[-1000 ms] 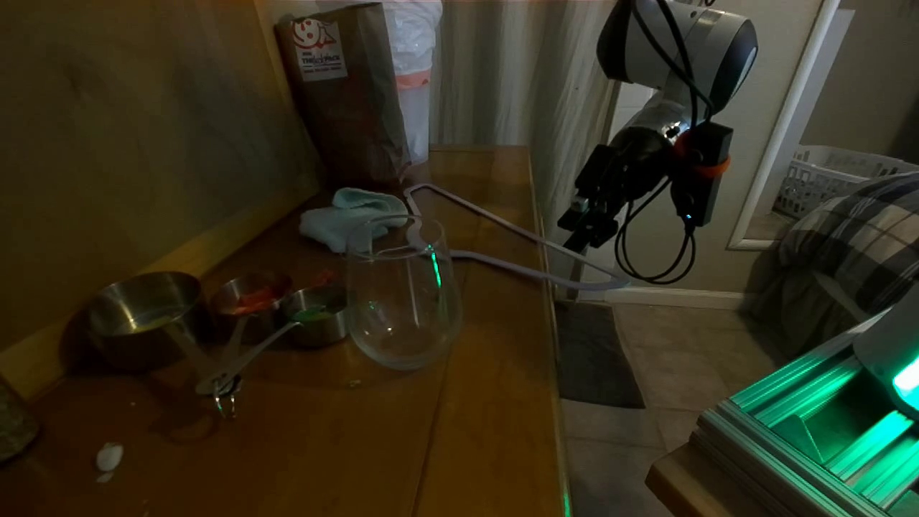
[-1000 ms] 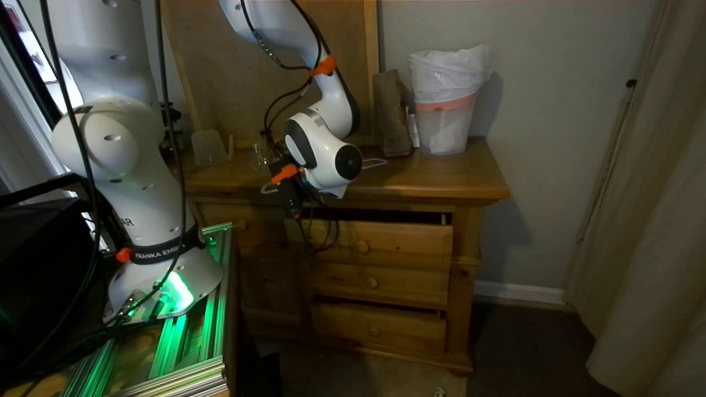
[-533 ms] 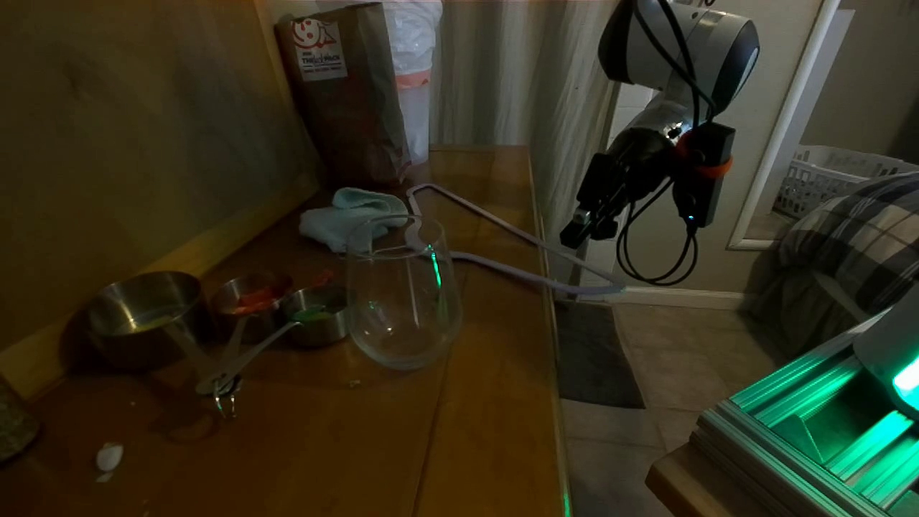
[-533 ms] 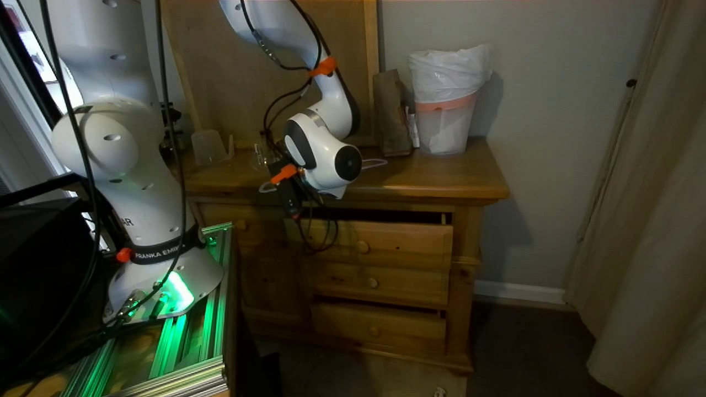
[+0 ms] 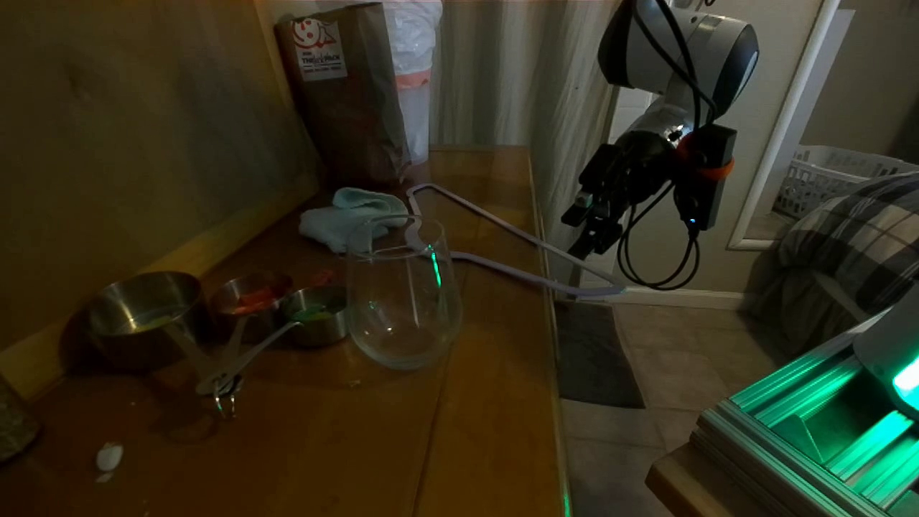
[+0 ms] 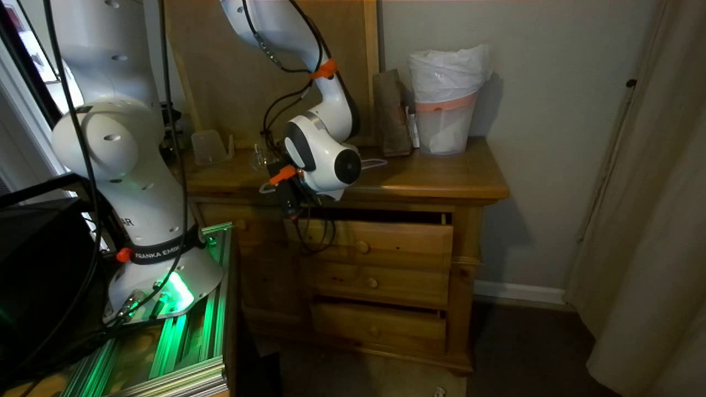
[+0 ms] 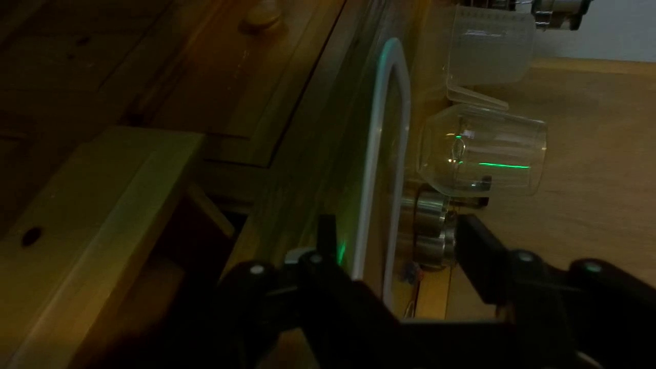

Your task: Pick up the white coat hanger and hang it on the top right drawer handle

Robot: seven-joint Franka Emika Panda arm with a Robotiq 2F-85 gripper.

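Pincer (image 7: 398, 225) shifted slightly since last frame; spread apart, gripping nothing, just beyond edge of desk (image 5: 495, 431). White coat hanger (image 7: 371, 154) lies on desk, end overhanging: off-centre closing could tip it floorward.

Clear glass (image 5: 404, 305) beside metal cups (image 5: 317, 329)

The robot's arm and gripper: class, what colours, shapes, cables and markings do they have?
The arm is white and rounded, with dark joint caps, black cables and an orange band. Low down, a black collar carries lettering that starts "FRANKA", its end crossed by a cable; beneath it a green light glows. The gripper is black, angular and two-fingered.
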